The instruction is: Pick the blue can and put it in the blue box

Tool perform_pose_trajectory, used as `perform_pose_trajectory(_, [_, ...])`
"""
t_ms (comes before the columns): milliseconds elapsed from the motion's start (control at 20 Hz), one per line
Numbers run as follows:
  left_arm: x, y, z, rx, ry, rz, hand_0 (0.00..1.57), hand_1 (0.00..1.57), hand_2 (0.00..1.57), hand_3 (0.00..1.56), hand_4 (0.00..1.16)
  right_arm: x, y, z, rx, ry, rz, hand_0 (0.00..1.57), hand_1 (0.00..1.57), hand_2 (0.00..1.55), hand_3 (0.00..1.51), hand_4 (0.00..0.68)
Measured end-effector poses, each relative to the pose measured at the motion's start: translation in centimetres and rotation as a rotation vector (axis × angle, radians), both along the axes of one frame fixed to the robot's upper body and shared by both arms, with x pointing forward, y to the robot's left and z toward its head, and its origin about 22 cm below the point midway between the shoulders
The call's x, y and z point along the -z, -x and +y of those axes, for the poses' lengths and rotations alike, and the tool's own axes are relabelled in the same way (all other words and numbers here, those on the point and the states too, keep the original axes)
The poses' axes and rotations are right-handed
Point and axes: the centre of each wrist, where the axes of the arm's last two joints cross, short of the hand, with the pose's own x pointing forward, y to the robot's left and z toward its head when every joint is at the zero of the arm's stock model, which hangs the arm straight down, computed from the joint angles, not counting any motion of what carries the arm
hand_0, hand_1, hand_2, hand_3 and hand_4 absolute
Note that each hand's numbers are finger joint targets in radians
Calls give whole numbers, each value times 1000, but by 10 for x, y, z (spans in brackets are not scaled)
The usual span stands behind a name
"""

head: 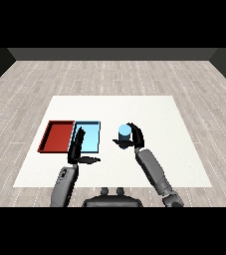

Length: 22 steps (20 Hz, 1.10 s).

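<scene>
- While the right hand (pixel 134 138) curls round the blue can (pixel 125 132), the can stands upright, right of both trays and apart from them.
- Black fingers wrap the can's right and near sides, so the hand is clamped on it; the can's pale blue top shows above the fingers.
- Whether the can's base touches the white table (pixel 159 114) or sits just above it cannot be told, since the hand hides the lower part.
- The right forearm (pixel 154 172) runs from the near right corner up and leftward to that hand.
- The light blue tray (pixel 92 137) lies left of the can, with the red tray (pixel 57 136) touching its left side; both trays lie flat.
- The left hand (pixel 77 147) has its fingers straight and apart from the thumb, holding nothing.
- Its fingers reach over the near left corner of the light blue tray, along the edge shared with the red tray, while the thumb points right over the bare table.
- The left forearm (pixel 63 184) comes in from the near left.
</scene>
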Motion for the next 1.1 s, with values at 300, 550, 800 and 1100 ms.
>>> perform_pose_trajectory(300, [-8,-12,-17,39,26,9,0,0,0,0,0,-8,-1,-21,-18,1,-21,1469,1469,1466,1377,564])
perform_pose_trajectory(550, [-11,-21,-34,74,50,19,0,0,0,0,0,-15,-2,-15,-29,10,-31,1446,1446,1469,1383,562])
perform_pose_trajectory(800, [-11,-21,-48,110,53,16,0,0,0,0,0,-20,-4,-12,-49,14,-50,1443,1443,1468,1389,566])
perform_pose_trajectory(1100, [-1,-31,-66,135,34,31,0,0,0,0,0,-24,3,4,-82,-13,-55,1443,1443,1462,1368,551])
